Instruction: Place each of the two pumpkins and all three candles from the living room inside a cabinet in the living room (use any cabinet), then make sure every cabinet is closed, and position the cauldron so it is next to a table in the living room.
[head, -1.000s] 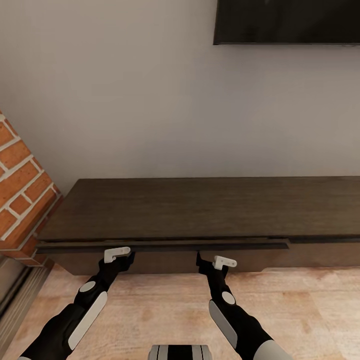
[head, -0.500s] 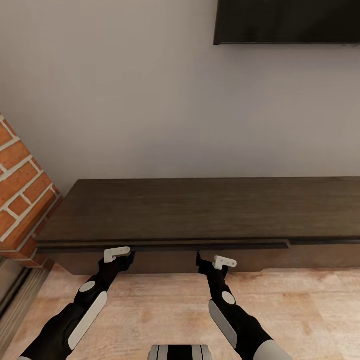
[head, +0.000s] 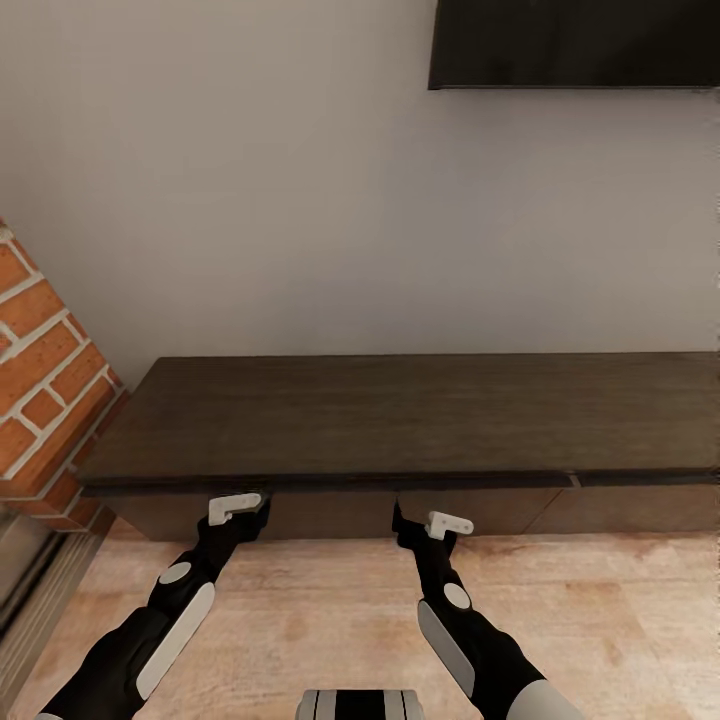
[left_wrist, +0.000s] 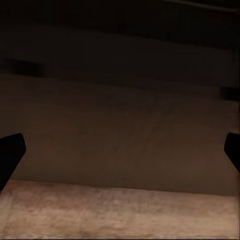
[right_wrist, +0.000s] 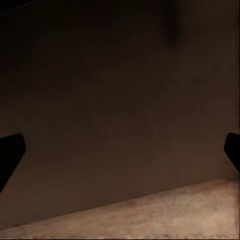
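The long, low dark-brown cabinet (head: 400, 415) runs along the wall in the head view, its drawer fronts (head: 330, 512) sitting flush under the slab top. My left gripper (head: 247, 512) and right gripper (head: 404, 522) are both held low against the drawer front, a little apart from each other. The left wrist view looks straight at the dark drawer front (left_wrist: 120, 125), with the left gripper (left_wrist: 120, 155) open and nothing between its fingers. The right wrist view has the same brown panel (right_wrist: 120, 100) close up, and the right gripper (right_wrist: 120, 155) is open and empty. Pumpkins, candles and cauldron are out of view.
A red brick column (head: 40, 400) stands against the cabinet's left end. A dark screen (head: 575, 45) hangs on the grey wall above the right half. Light wood floor (head: 600, 620) spreads in front of the cabinet.
The drawer that stuck out slightly from the cabinet's left half has slid in until flush under the top. Both grippers stay at the same spots in the picture.
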